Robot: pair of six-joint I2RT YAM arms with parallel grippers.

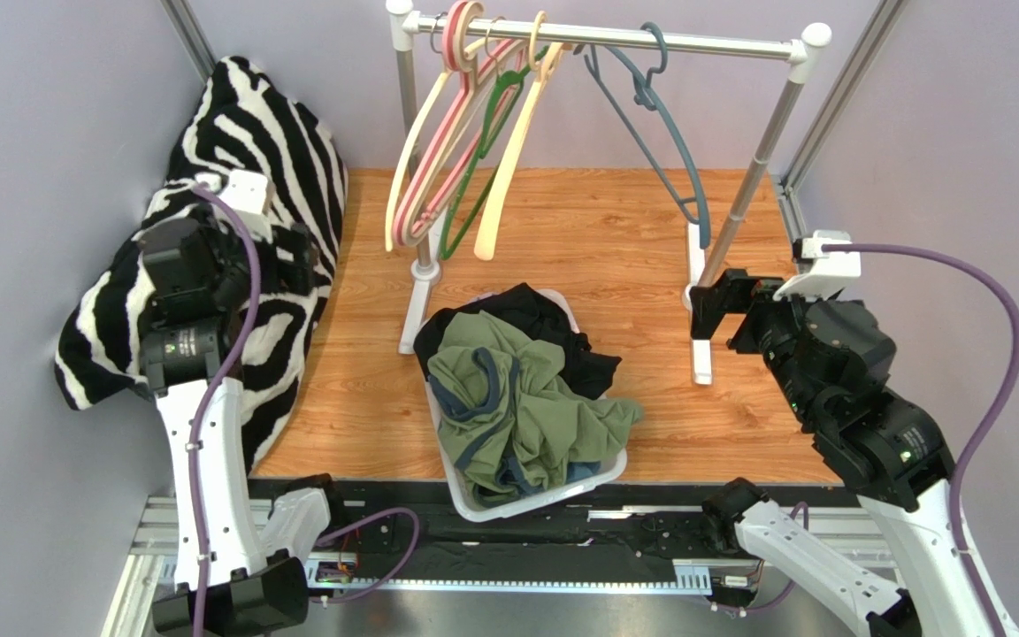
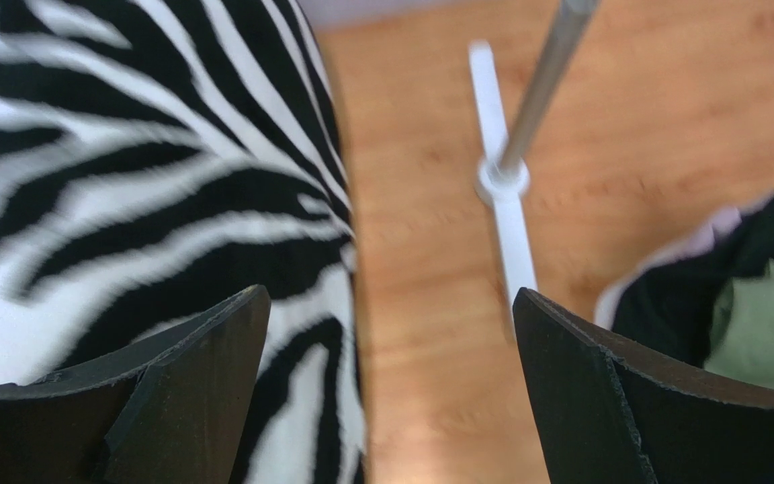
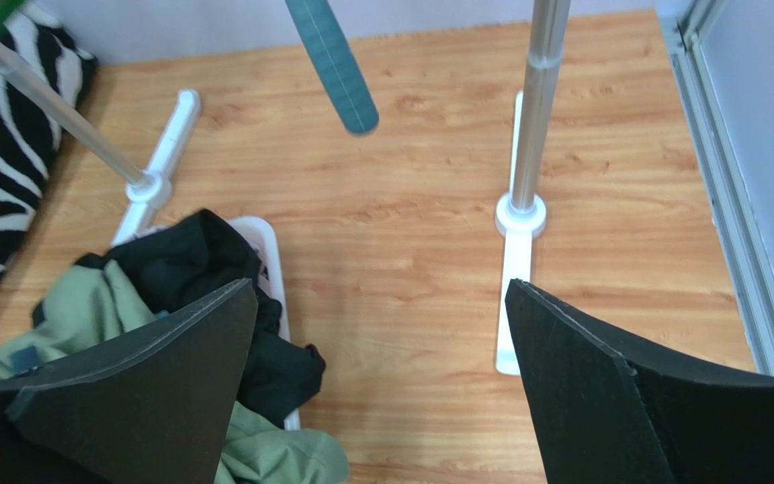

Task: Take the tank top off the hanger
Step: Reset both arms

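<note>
Fingers [image 2: 189, 403] on the left gripper [image 2: 389, 297] and right gripper [image 3: 379, 287] are spread wide and empty, the green tank top [image 1: 528, 405] looks already heaped in the basket [image 1: 528, 500], so I'm mostly worried a careless swing snags it or clips the rack [image 1: 688, 44].

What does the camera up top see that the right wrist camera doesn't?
Only the top view shows the rail with its bunch of coloured hangers, none holding clothes, plus the left arm and right arm. Only the right wrist view shows the inner faces of its own jaws, standing wide apart with nothing between them. Both show the basket of green clothes and black clothes, the blue-grey hanger, the zebra cloth and the wooden table.
</note>
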